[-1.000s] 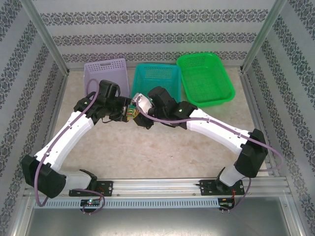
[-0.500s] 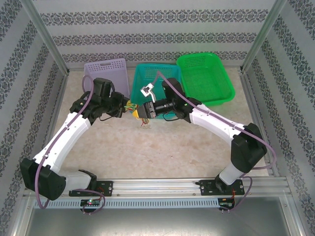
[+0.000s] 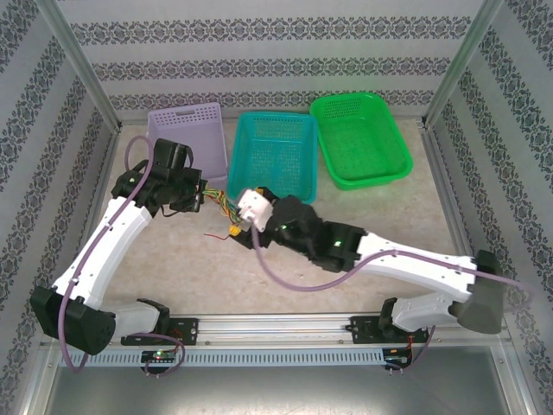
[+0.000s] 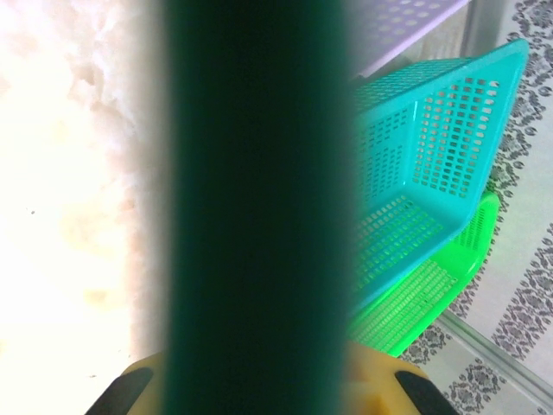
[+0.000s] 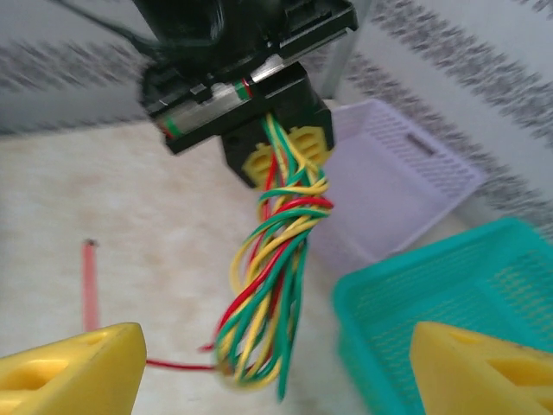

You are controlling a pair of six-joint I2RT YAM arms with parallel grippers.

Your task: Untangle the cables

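Cables (image 5: 275,285) hang from closed left pincer (image 5: 281,164), ahead of empty, wide-open right pincer (image 5: 276,380)

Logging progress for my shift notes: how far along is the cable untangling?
Done: one red strand lies out on the table, possibly joined to the bundle. In hand: the left hand grips the green, yellow and red bundle, tightly twisted; the right hand is open near it. Left: separating nearly every strand.

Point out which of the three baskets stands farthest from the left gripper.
The green basket, at the right end of the row; the teal basket and the purple basket both lie closer to the left gripper.
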